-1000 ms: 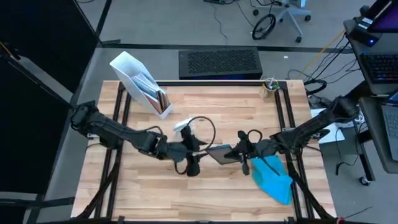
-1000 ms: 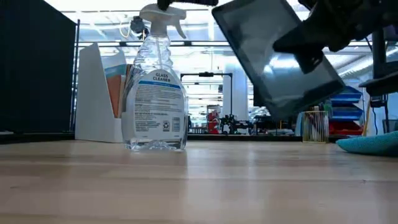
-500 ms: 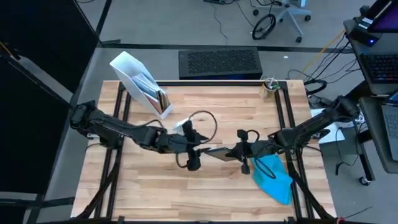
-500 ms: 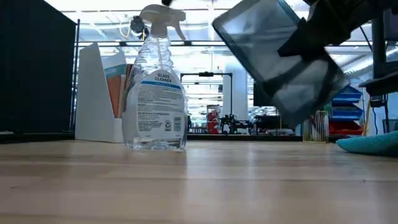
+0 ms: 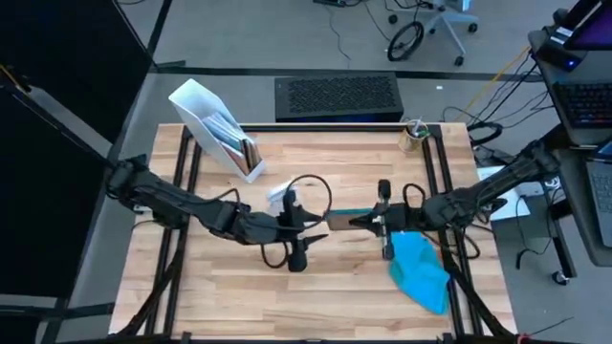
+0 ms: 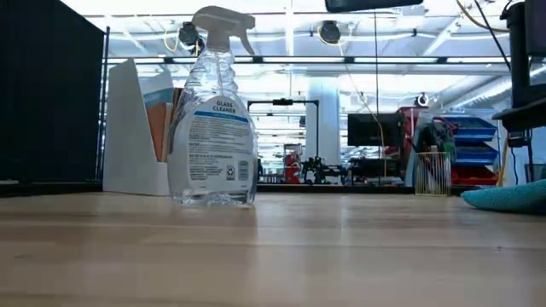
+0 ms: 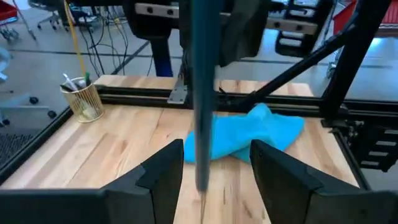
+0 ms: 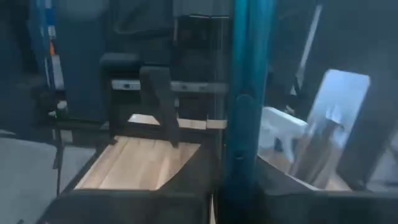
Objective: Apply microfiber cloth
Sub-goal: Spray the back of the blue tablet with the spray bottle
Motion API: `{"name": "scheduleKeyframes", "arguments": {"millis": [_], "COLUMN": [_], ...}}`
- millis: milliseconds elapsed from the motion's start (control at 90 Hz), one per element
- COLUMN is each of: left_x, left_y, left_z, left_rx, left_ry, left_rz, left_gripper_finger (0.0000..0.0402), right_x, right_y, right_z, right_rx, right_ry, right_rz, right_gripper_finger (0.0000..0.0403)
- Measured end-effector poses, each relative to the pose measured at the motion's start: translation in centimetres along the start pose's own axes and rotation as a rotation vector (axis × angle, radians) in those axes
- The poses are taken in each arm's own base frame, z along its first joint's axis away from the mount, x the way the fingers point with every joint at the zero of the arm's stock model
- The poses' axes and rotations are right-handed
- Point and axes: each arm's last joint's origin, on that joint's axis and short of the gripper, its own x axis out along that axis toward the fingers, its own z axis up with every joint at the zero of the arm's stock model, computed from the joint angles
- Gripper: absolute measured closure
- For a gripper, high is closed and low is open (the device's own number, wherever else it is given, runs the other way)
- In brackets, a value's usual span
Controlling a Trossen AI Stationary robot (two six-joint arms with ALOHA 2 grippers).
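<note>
Fingers of the right gripper (image 5: 361,221) clamp a teal-edged tablet (image 5: 341,221) edge-on above mid-table; left gripper (image 5: 308,232) fingers spread around its other end. Microfiber cloth (image 5: 419,269) lies crumpled beside the right arm. Spray bottle (image 6: 213,111) stands upright.

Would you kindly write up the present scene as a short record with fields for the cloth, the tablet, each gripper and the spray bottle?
cloth: microfiber cloth lies crumpled on the table's right side, untouched
tablet: tablet held edge-up above mid-table, between both arms
left gripper: left gripper at the tablet's left end; grip unclear
right gripper: right gripper shut on the tablet's right end
spray bottle: spray bottle upright on the table
</note>
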Motion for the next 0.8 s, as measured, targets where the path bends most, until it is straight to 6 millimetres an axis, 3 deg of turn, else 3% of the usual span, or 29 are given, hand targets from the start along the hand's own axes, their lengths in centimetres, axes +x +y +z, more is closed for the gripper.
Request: {"name": "scheduleKeyframes", "arguments": {"millis": [356, 444, 600, 800], "left_x": [0.8, 0.8, 0.8, 0.7], "left_y": [-0.4, -0.5, -0.5, -0.5], "left_z": [0.3, 0.2, 0.2, -0.1], "left_rx": [-0.04, -0.035, 0.001, 0.152], "left_ry": [-0.079, -0.073, -0.065, -0.043], "left_rz": [-0.02, -0.027, -0.028, 0.015], "left_gripper_finger": [0.0235, 0.027, 0.0379, 0.0388], "right_x": [2.4, 2.7, 2.7, 0.8], "right_y": [1.2, 1.3, 1.2, 0.4], "right_z": [-1.5, -1.8, -1.7, -0.6], "right_rx": [-0.046, -0.055, -0.063, 0.035], "right_ry": [-0.035, -0.027, -0.03, -0.001], "right_rz": [0.019, 0.021, 0.006, 0.01], "right_gripper_finger": [0.039, 0.0383, 0.035, 0.0278]}}
